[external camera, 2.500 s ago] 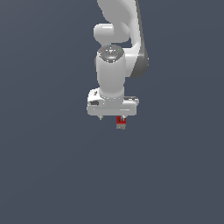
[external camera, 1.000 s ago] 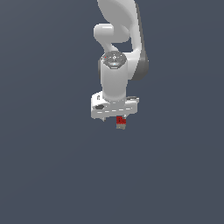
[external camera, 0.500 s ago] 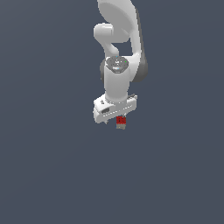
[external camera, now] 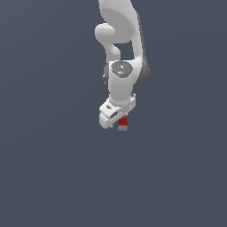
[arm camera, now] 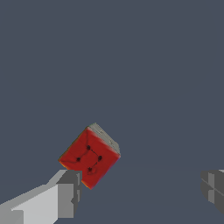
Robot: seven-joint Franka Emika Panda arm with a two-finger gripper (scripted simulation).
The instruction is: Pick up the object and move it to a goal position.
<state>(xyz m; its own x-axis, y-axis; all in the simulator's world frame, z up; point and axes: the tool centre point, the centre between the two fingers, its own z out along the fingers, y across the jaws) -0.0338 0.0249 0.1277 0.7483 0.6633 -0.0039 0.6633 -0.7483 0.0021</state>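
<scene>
The object (external camera: 123, 124) is a tiny red block with grey edges. In the exterior view it shows just under the white hand, toward that view's right. In the wrist view the object (arm camera: 89, 155) appears as a tilted red cube with small dark marks, close to one grey fingertip (arm camera: 65, 197). The other fingertip (arm camera: 214, 188) stands far off, with a wide bare gap between them. My gripper (arm camera: 140, 192) is open and holds nothing. In the exterior view the gripper (external camera: 116, 122) hangs straight down over the object.
A plain dark grey ground (external camera: 53, 177) fills both views. The white arm (external camera: 122, 40) rises above the hand to the top of the exterior view.
The hand has turned about its vertical axis and now looks narrower and slanted. The red object stays at the same spot beneath it.
</scene>
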